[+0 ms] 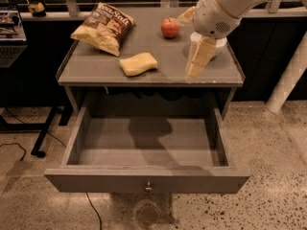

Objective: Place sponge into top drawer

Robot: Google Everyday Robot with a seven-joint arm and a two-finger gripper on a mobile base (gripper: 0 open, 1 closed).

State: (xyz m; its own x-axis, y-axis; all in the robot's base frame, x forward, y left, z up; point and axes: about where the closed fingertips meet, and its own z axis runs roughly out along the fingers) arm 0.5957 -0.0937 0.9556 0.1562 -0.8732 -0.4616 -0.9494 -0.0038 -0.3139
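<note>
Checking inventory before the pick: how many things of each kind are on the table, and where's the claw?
Sponge: 1
Chip bag: 1
Apple: 1
White bowl: 1
Total: 4, all on the tabletop; top drawer open, holding 0.
Claw hovers over the tabletop's right side, near the bowl.

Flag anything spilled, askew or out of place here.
Nothing spilled or damaged. The chip bag lies slumped flat at the back left of the table, the sponge sits slightly askew mid-table, and the top drawer stands open. The pincer hangs over the table's right front, beside the bowl.
</note>
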